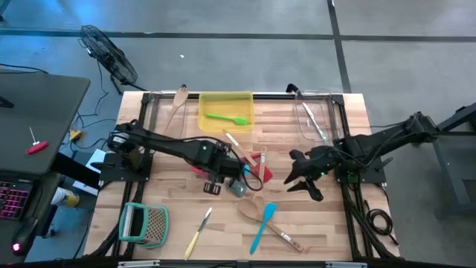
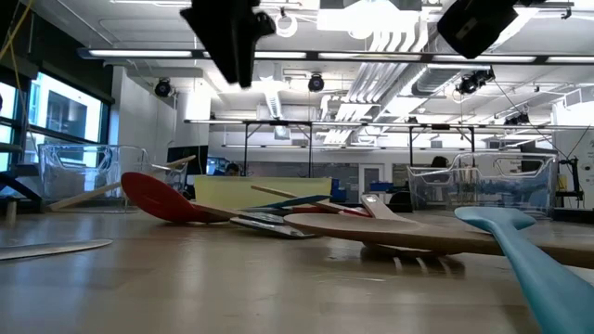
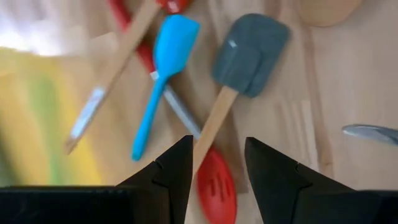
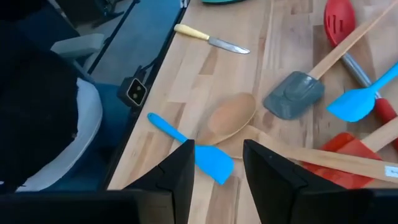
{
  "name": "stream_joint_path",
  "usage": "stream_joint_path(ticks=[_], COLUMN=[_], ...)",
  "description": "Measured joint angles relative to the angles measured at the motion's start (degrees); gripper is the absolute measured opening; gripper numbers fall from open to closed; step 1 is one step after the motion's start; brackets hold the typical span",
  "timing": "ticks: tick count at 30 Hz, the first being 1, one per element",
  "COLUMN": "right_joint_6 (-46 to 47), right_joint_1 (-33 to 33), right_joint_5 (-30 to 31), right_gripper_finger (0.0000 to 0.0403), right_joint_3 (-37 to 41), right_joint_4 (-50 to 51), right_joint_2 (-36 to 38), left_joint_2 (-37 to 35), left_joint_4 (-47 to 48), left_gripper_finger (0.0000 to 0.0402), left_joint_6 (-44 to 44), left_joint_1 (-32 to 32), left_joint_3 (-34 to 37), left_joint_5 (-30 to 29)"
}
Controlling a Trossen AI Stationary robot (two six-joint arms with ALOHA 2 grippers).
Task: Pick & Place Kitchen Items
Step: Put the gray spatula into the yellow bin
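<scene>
Left gripper (image 3: 217,171) hovers w/ fingers part open, empty, directly over the wooden handle of a grey spatula (image 3: 249,53); a blue spatula (image 3: 165,68) lies just beside, a red slotted spoon (image 3: 214,186) beneath. Farther off, right gripper (image 4: 217,165) hangs part open, empty, above a wooden spoon (image 4: 233,118) on the worktop (image 4: 186,81).

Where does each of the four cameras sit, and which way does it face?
High: overhead, straight down on the table; both arms show.
Low: at tabletop height, level across the utensils; arm parts hang at the top.
Left wrist: above the grey spatula; left hand part open well above its wooden handle.
Right wrist: over the blue spatula; right hand open.
Shared: both wrist views show the grey spatula.
</scene>
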State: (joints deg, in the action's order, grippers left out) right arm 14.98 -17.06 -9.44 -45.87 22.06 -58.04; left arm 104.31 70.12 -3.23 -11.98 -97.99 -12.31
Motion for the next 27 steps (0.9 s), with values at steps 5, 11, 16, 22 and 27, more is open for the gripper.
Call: stream_joint_path(ticks=[5, 11, 16, 22, 27], right_joint_6=[-2.71, -4.88, -4.93, -6.18, -8.34], right_joint_1=[-3.27, -4.36, -4.33, -4.33, -4.33], right_joint_5=[2.98, 5.23, 7.07, 7.23, 8.20], right_gripper_finger=[0.0128, 0.0128, 0.0128, 0.0128, 0.0128], right_joint_3=[0.00, 0.00, 0.00, 0.00, 0.00], right_joint_4=[-1.45, -3.15, -3.51, -4.10, -5.21], right_joint_2=[0.00, 0.00, 0.00, -0.02, -0.02], left_joint_2=[0.00, 0.00, 0.00, 0.02, 0.02], left_joint_4=[-7.02, -10.74, -17.88, -20.85, -22.05], left_gripper_finger=[0.0141, 0.0141, 0.0141, 0.0141, 0.0141], left_joint_6=[-3.41, -4.50, -10.42, -13.03, -13.49], left_joint_1=[0.21, 3.34, 5.66, 8.53, 9.54], left_joint_3=[7.17, 12.53, 17.13, 20.98, 20.93], left_joint_5=[2.76, 8.29, 11.78, 14.35, 14.31])
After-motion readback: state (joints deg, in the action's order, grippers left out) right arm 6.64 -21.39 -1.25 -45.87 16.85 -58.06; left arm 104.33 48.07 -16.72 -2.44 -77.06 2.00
